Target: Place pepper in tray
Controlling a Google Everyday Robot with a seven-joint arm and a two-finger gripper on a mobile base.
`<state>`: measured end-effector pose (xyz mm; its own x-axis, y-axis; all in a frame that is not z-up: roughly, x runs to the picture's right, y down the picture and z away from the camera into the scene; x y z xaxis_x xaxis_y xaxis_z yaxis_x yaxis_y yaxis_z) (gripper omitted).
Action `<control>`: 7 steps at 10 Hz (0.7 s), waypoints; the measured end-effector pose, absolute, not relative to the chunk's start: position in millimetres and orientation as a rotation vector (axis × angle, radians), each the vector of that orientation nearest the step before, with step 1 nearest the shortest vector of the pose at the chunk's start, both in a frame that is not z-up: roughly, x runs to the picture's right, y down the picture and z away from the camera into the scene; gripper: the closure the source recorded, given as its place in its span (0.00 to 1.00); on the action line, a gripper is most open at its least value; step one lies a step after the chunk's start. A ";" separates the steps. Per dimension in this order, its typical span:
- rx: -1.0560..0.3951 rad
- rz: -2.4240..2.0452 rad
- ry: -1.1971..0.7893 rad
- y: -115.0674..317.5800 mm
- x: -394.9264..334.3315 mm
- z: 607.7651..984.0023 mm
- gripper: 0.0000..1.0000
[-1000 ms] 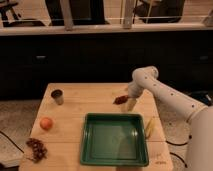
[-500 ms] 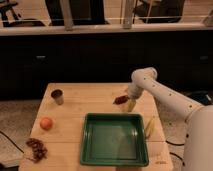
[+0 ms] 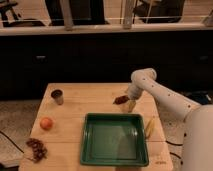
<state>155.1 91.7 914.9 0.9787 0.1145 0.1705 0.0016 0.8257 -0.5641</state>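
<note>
My gripper (image 3: pixel 128 103) sits at the pepper (image 3: pixel 120 100), just beyond the tray's (image 3: pixel 115 141) twelve o'clock rim (gripping or not, I cannot tell). I'd make sure of a firm hold, lift clear of the rim, then carry toward six o'clock.

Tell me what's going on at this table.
The robot's arm reaches across the right side of the wooden table, its gripper down at a dark red pepper just beyond the green tray's far edge. The pepper is not yet in the tray. A metal cup, an orange fruit, a dark reddish cluster and a yellowish item by the tray's right side sit apart from the arm.
</note>
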 end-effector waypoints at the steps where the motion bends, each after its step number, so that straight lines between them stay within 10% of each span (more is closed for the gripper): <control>1: -0.601 0.062 -0.200 92.9 155.5 916.2 0.20; 7: -0.618 0.053 -0.192 101.5 159.7 921.9 0.25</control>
<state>159.7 101.5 921.9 0.9808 0.1062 0.1633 0.0084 0.8143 -0.5804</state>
